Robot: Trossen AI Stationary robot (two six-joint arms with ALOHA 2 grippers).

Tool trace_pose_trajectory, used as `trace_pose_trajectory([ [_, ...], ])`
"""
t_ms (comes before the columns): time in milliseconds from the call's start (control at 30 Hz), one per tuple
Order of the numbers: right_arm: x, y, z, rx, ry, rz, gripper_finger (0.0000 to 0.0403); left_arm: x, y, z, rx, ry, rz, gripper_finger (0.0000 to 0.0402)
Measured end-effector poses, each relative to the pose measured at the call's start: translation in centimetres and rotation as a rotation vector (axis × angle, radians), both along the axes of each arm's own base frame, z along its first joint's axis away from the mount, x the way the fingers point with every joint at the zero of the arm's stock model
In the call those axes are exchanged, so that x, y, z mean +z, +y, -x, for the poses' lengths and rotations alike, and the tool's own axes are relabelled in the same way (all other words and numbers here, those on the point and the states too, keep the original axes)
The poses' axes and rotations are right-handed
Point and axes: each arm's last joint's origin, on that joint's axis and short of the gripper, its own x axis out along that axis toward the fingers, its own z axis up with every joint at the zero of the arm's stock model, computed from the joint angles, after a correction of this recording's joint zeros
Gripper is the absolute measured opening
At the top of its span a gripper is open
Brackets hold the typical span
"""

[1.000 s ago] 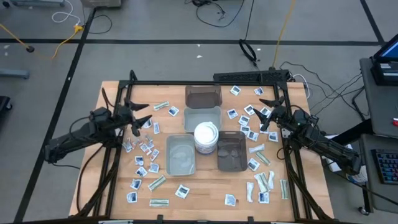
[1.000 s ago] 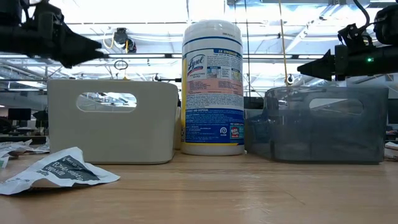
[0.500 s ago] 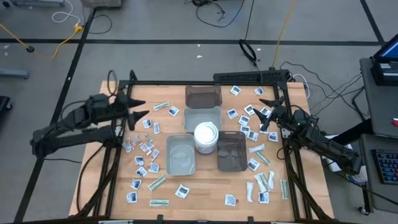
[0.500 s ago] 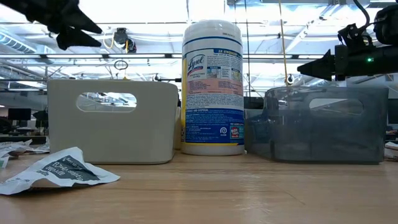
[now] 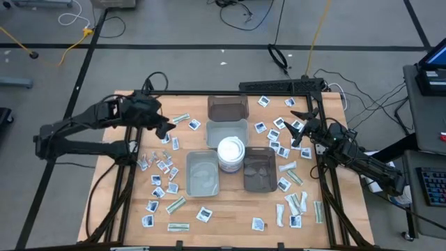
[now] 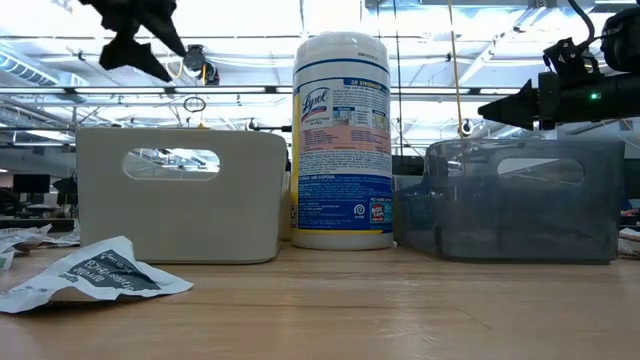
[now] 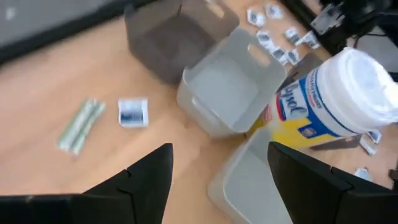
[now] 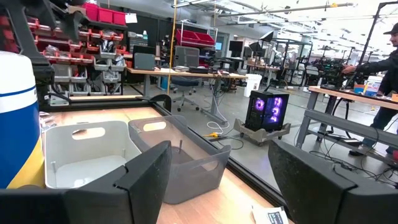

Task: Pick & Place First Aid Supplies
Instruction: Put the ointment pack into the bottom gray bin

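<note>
Small first aid packets lie flat on the wooden table, in one cluster on the left and another on the right. My left gripper is open and hovers high over the far-left part of the table, tipped down. A square white packet and a green-white strip lie below it. My right gripper is open and level above the right cluster, touching nothing. One packet shows near its fingers.
Four trays stand mid-table: a dark one at the far side, a grey one before it, another grey one and a dark one nearer. The round white wipes tub stands between them. More packets lie near the front edge.
My left gripper has risen and moved toward the table's far edge, then swung right toward the trays. It has tipped from level to pointing down at the table. It has stayed open. The right arm has kept still and no packet has moved.
</note>
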Motion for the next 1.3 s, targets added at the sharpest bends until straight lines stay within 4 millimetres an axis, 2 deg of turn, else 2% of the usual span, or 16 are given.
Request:
trace_pose_trajectory([
  [267,0.0,0.0,0.0,-0.001,0.0,0.0,0.0263,0.0,-1.8,-1.2,0.145,0.154,0.285,0.0268],
  [533,0.0,0.0,0.0,0.0,0.0,-0.001,0.0263,-0.8,-4.8,-2.6,0.185,0.218,0.501,0.0269],
  [867,0.0,0.0,0.0,0.0,0.0,0.0,0.0263,-2.0,-8.6,-3.8,0.165,0.343,0.606,0.0269],
  [1067,0.0,0.0,0.0,-0.001,0.0,0.0,0.0263,-2.9,-10.5,-3.8,0.193,0.492,0.691,0.0269],
  [1300,0.0,0.0,0.0,0.0,0.0,0.0,0.0263,-3.4,-11.5,-3.7,0.159,0.557,0.659,0.0269],
])
